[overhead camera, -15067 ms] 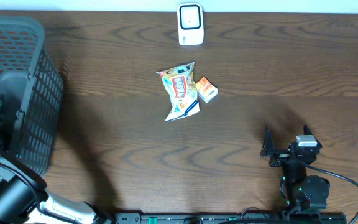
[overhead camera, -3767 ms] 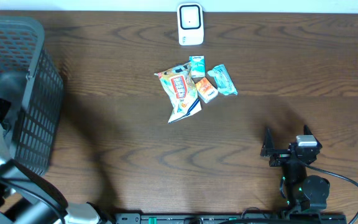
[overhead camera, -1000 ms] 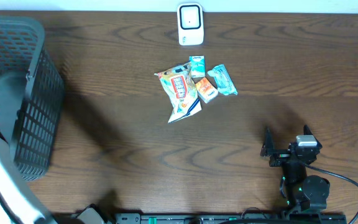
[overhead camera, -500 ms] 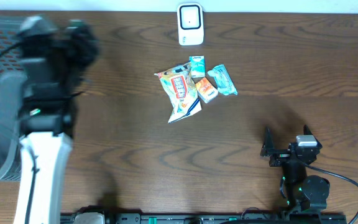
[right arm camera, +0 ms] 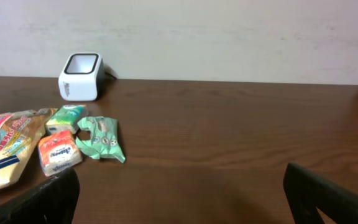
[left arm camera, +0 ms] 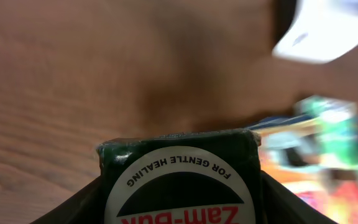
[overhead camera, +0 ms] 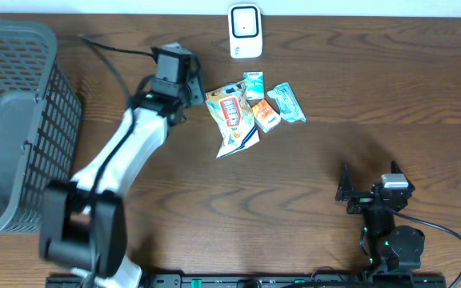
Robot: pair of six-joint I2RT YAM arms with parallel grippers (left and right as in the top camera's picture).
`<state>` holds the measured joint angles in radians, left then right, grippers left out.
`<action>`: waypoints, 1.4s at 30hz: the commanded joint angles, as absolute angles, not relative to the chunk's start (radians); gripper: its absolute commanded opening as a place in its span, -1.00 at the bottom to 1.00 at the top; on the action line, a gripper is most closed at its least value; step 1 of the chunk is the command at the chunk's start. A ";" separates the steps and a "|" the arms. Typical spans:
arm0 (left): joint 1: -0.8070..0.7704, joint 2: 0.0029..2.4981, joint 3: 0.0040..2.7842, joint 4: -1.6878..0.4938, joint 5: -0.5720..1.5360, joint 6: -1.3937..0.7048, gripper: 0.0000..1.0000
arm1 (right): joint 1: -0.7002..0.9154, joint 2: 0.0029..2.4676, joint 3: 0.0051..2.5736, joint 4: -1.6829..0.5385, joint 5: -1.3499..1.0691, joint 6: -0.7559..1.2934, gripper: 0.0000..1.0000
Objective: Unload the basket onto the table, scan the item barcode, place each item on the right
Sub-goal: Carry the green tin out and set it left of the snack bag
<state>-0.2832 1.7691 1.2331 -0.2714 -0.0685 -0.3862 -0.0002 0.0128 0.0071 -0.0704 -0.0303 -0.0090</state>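
Note:
A dark green box (left arm camera: 179, 152) with a round white "Zam-Buk" label fills the bottom of the left wrist view, and my left gripper (left arm camera: 179, 196) is shut on it, one finger on each side. From overhead, the left gripper (overhead camera: 186, 84) hovers just left of the item pile; the box cannot be made out there. The white barcode scanner (overhead camera: 245, 31) stands at the table's back edge, to the upper right of that gripper, and shows blurred as the scanner (left arm camera: 328, 28). My right gripper (overhead camera: 369, 186) rests open near the front right, nothing between its fingers (right arm camera: 55, 193).
A pile lies mid-table: a snack bag (overhead camera: 232, 116), an orange box (overhead camera: 266, 114), a small green carton (overhead camera: 254, 84) and a teal packet (overhead camera: 286, 102). A dark mesh basket (overhead camera: 22, 120) stands at the left edge. The scanner (right arm camera: 79, 76) also shows in the right wrist view.
My left arm has swung out of the basket and rightward across the table to beside the pile, carrying the green box. The right arm has not moved.

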 commanded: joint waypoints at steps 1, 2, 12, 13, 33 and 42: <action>-0.281 1.851 1.241 -0.268 -0.102 -0.362 0.22 | -0.005 0.011 0.006 -0.074 -0.032 -0.016 0.99; -0.281 1.871 1.241 -0.267 -0.102 -0.362 0.22 | -0.005 0.011 0.006 -0.074 -0.033 -0.016 0.98; -0.281 1.880 1.242 -0.252 -0.083 -0.362 0.58 | -0.005 0.011 0.006 -0.074 -0.032 -0.016 0.99; -0.281 1.865 1.243 -0.252 -0.083 -0.359 0.59 | -0.005 0.011 0.006 -0.074 -0.032 -0.016 0.98; -0.108 1.167 1.244 -0.710 -0.144 -0.344 0.96 | -0.005 0.011 0.006 -0.074 -0.032 -0.016 0.98; -0.108 1.145 1.244 -0.825 -0.143 -0.345 0.95 | -0.005 0.011 0.006 -0.074 -0.032 -0.016 0.99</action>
<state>-0.1120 1.1492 1.2423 -0.8150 -0.1371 -0.3580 -0.0002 0.0128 0.0071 -0.0700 -0.0303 -0.0090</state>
